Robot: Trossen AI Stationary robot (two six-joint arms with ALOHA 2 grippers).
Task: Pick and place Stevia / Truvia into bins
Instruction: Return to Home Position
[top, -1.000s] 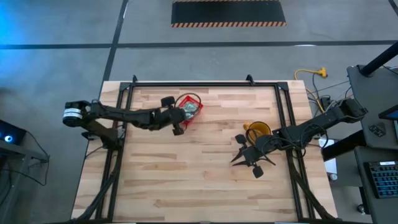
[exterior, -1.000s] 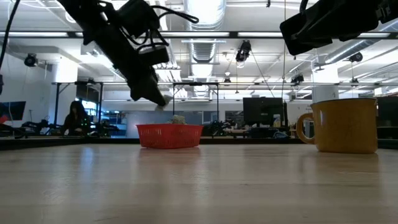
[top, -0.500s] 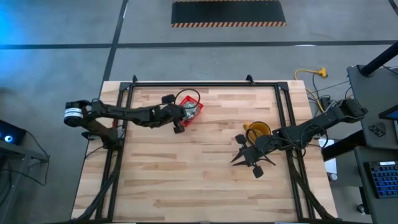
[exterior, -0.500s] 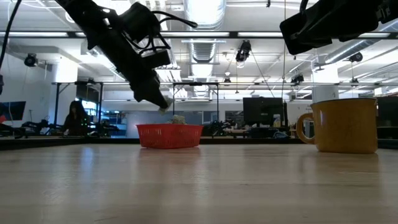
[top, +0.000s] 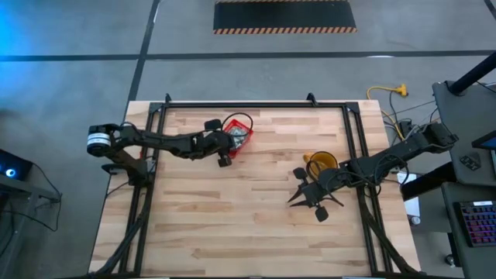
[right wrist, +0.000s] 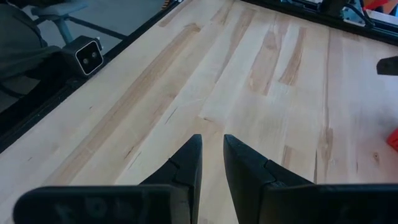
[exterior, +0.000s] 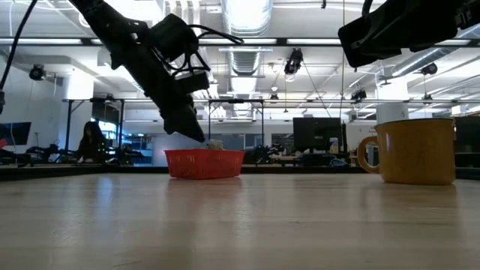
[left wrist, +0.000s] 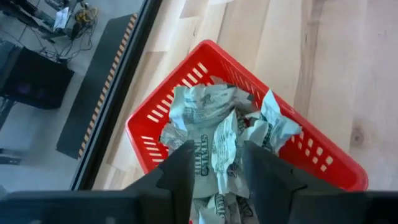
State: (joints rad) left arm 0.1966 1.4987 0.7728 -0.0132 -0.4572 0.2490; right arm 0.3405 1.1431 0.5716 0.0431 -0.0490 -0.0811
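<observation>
The red latticed basket [top: 239, 132] stands at the table's far left-centre and holds a heap of crumpled pale green and white Stevia sachets [left wrist: 199, 112]. It also shows in the low view [exterior: 204, 163]. My left gripper [left wrist: 221, 180] hangs just over the basket's near-left corner [top: 225, 147], its fingers pointing down and opening. The fingertips are just above the basket's rim in the low view [exterior: 195, 135]. My right gripper [right wrist: 212, 155] is shut and empty above bare wood beside a yellow mug [top: 319, 163]. My left gripper opens its two fingers over a Stevia sachet, pointing down. The sachet lies in the heap in the basket, below the open fingers.
The yellow mug [exterior: 412, 150] stands at the right of the table, close to my right gripper [top: 294, 198]. A dark frame [top: 248, 104] runs round the table's edges. Bare wood lies between the basket and the mug.
My left gripper has gone down toward the basket and a little toward the table's far edge, carrying the sachet. The basket and the mug have stayed put.
</observation>
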